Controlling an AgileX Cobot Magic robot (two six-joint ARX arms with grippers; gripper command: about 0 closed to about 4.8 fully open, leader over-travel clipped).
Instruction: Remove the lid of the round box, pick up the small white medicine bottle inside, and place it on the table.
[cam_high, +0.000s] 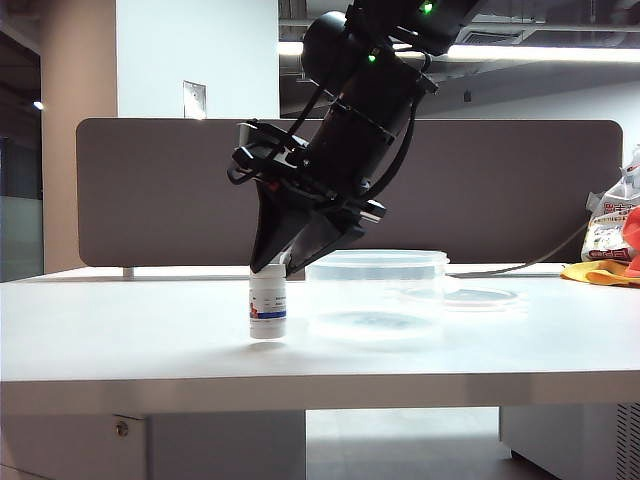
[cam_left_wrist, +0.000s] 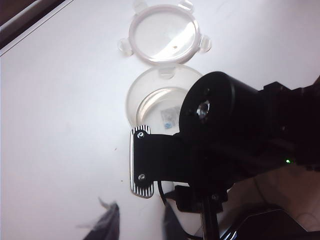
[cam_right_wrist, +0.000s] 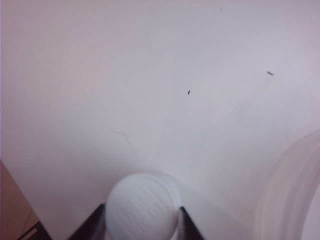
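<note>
The small white medicine bottle (cam_high: 268, 305) is held upright a little above the table (cam_high: 120, 330), just left of the round box (cam_high: 375, 275). My right gripper (cam_high: 270, 268) comes down at a slant from above, and its fingertips press the bottle's cap (cam_right_wrist: 142, 205) from both sides. The round box (cam_left_wrist: 150, 95) is uncovered. The lid (cam_left_wrist: 162, 32) lies flat on the table beyond it, low and to the right in the exterior view (cam_high: 470, 296). My left gripper (cam_left_wrist: 139, 227) hangs high above the table, open and holding nothing, looking down on the right arm. The bottle is hidden in the left wrist view.
A dark partition panel (cam_high: 150, 190) runs along the back of the table. Plastic bags and an orange-yellow item (cam_high: 612, 250) sit at the far right edge. The box wall (cam_right_wrist: 295, 190) curves close beside the bottle.
</note>
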